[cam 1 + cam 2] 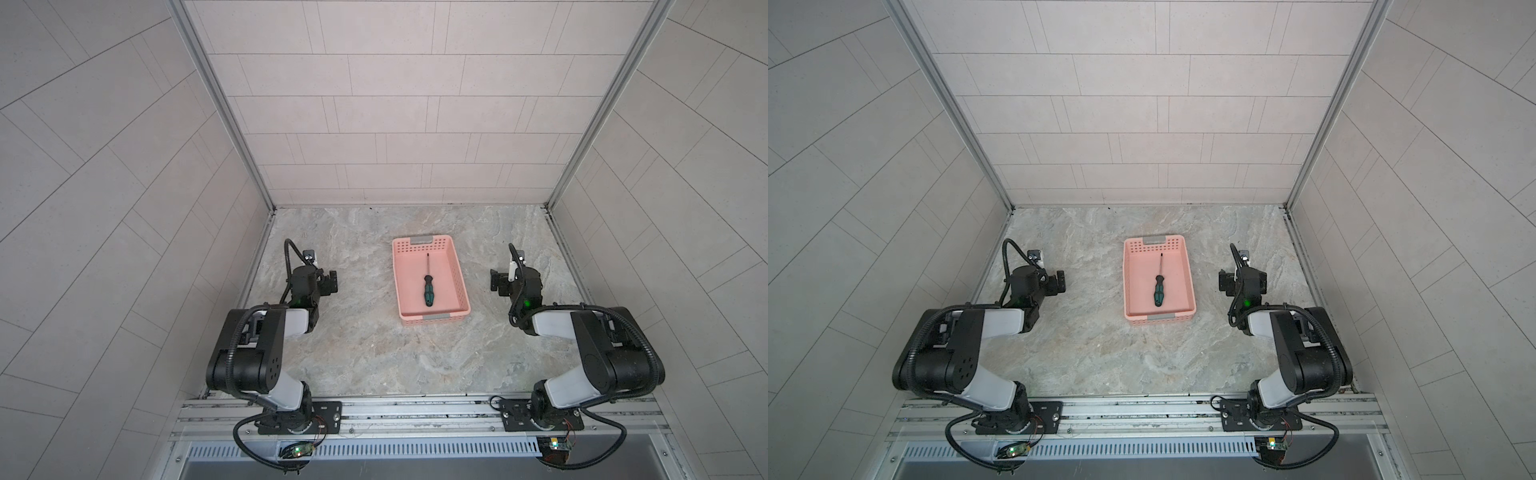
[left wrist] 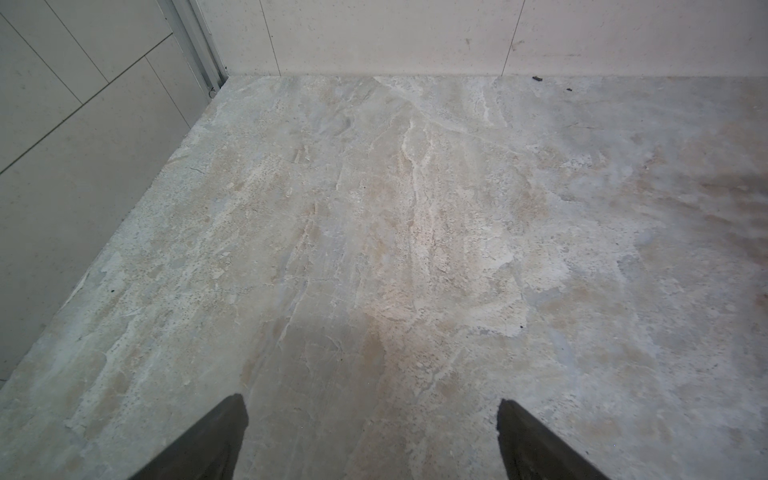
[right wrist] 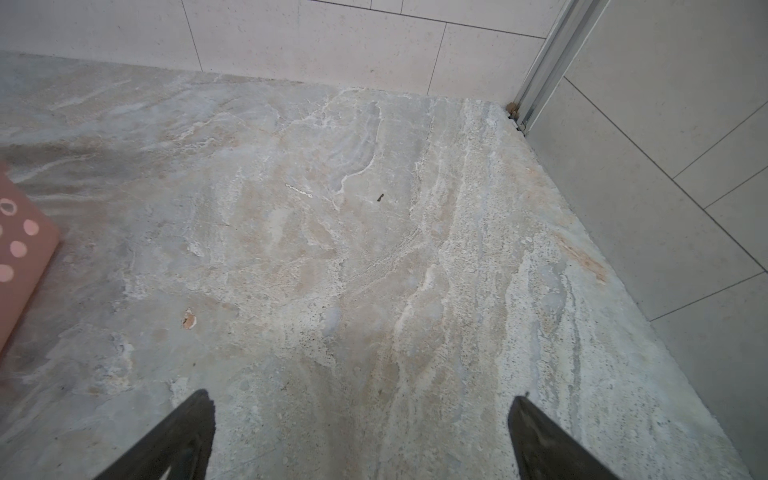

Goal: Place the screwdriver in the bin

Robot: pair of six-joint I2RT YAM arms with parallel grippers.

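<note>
Lying flat inside the bin (image 1: 415,322), the screwdriver (image 1: 427,283) has its handle toward the near end. The left gripper (image 2: 372,415) and the right gripper (image 3: 361,411) both stand spread wide, holding nothing, beside the bin.

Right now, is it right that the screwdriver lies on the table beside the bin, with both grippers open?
Not quite: both top views show the screwdriver lying inside the bin. The left gripper and right gripper are indeed open.
</note>
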